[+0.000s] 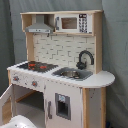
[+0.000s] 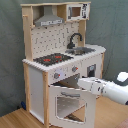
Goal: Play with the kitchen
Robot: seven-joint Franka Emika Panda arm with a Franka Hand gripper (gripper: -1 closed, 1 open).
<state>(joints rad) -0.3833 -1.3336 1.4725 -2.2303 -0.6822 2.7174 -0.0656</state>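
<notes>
your arm (image 2: 107, 87) reaches to the kitchen (image 1: 60, 70) at its swung-open oven door (image 2: 70, 105); you cannot tell the claw's state.

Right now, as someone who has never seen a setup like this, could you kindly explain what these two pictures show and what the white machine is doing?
Both pictures show one toy kitchen from two fixed cameras standing off the machine. The first exterior view looks at it from one front corner, the second exterior view from the other.

The kitchen is white and light wood. On its counter are a black hob with red rings, a sink and a black faucet. Above hang a grey hood and a small microwave.

The white machine is a robot arm, reaching in from the second exterior view's right. Its tip is at the oven door, which stands swung open. I cannot tell whether it holds anything.
</notes>
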